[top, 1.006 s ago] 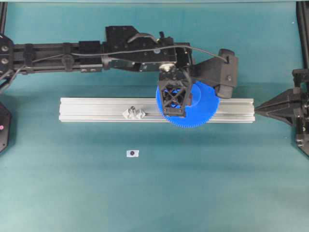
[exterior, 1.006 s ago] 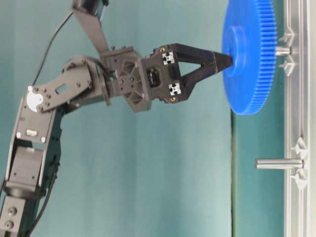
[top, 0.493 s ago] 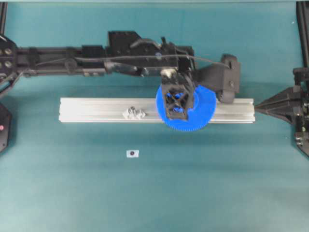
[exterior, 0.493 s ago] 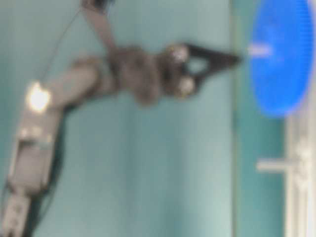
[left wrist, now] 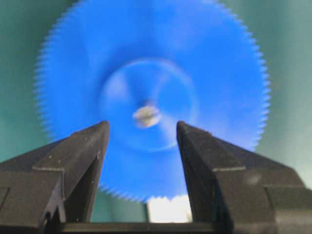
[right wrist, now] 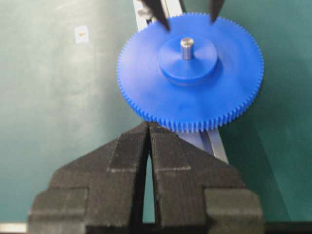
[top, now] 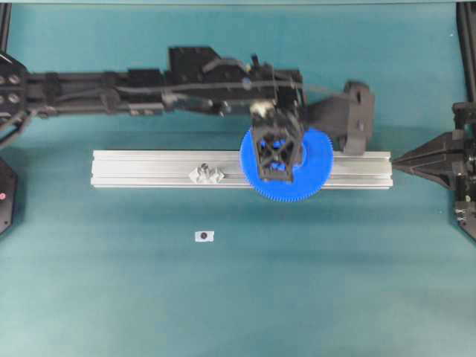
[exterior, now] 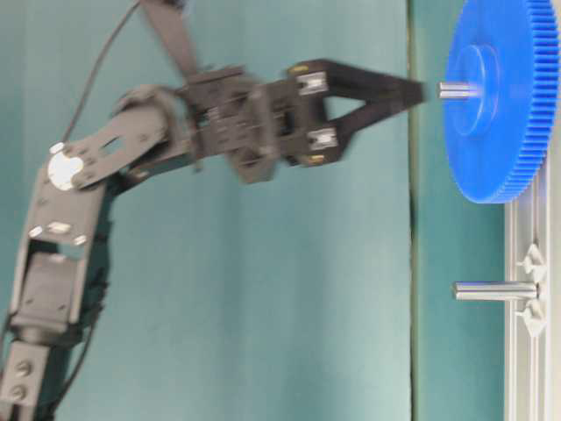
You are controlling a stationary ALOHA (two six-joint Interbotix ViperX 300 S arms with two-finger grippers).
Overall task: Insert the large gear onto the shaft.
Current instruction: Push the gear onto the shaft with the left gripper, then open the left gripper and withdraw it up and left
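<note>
The large gear (top: 314,168) is a bright blue toothed disc lying flat over the rail. The silvery shaft (right wrist: 186,47) pokes up through its raised hub, as the table-level view also shows at the shaft (exterior: 454,89) and gear (exterior: 501,132). My left gripper (exterior: 419,90) hangs just above the shaft's tip, clear of the gear. It is open, with nothing between its fingers. Its wrist view looks down past the left gripper (left wrist: 141,124) onto the blurred gear (left wrist: 195,58) and the shaft (left wrist: 146,115). My right gripper (right wrist: 148,124) is shut and empty, at the rail's right end (top: 396,165).
The long aluminium rail (top: 149,168) lies across the teal table. A second upright pin with clear brackets (top: 206,175) stands bare on it left of the gear, also seen side-on as the second pin (exterior: 491,290). A small white sticker (top: 204,236) lies in front.
The gear has left my left gripper's jaws and slid down the shaft until the pin shows above the hub. The left gripper has stayed at about the same height. The right arm is unmoved.
</note>
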